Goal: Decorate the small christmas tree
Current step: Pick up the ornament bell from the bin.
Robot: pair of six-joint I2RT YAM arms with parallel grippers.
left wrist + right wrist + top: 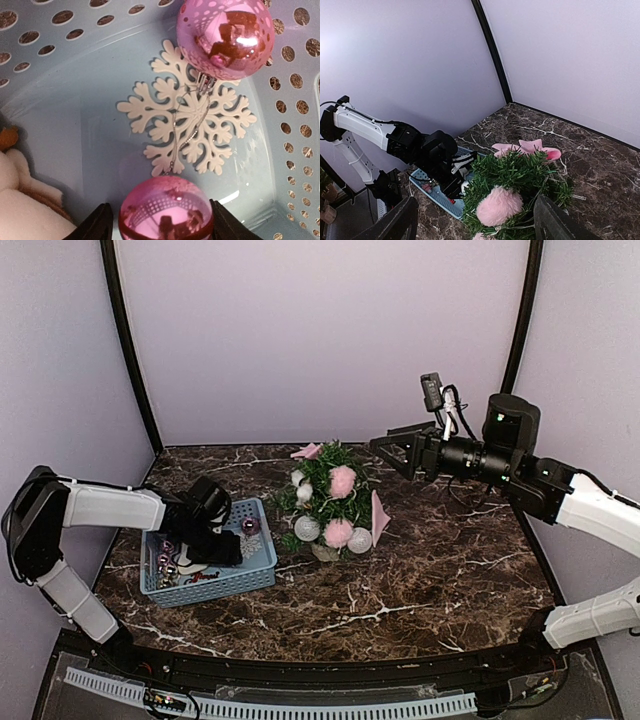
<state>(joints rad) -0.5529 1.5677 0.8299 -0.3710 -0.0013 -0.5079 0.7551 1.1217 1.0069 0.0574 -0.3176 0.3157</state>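
My left gripper (pixel 162 216) sits in the basket (pixel 258 572) with its jaws flanking a pink bauble (pixel 165 210), grip on it unclear to me, while my right gripper (pixel 477 220) hangs wide open by the tree (pixel 330 495), which stands on the table (pixel 450 570) just right of the basket.
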